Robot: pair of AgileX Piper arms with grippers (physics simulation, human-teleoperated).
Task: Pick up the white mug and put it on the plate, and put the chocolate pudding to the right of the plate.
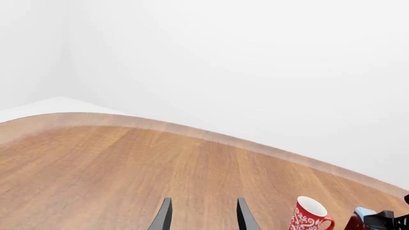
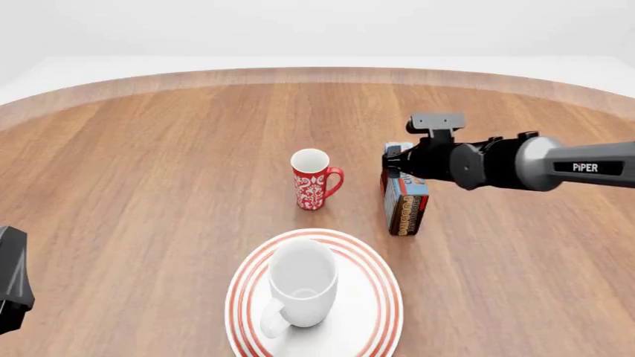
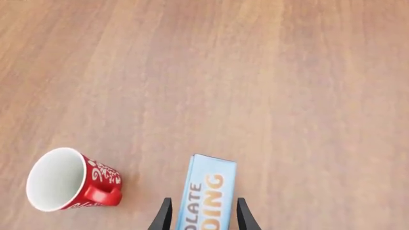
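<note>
Mug [image 2: 300,286] sits upright on the plate [image 2: 382,275]; pudding [image 2: 405,202] stands behind the plate's right edge. My right gripper [image 3: 202,214] straddles it, fingers apart, not clamped. I'd close squarely, lift straight, avoid the red mug [image 2: 314,181]. Left gripper [image 1: 203,215] open, idle.

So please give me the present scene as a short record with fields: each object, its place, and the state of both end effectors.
white mug: wide glossy white ceramic mug, upright on plate
plate: large round red-ringed white plate, near table edge
chocolate pudding: small light blue carton, standing beyond plate's right rim
patterned mug: slim red-and-white mug, behind plate
right end effector: fingers astride carton, contact unclear
left end effector: open, holding nothing
</note>
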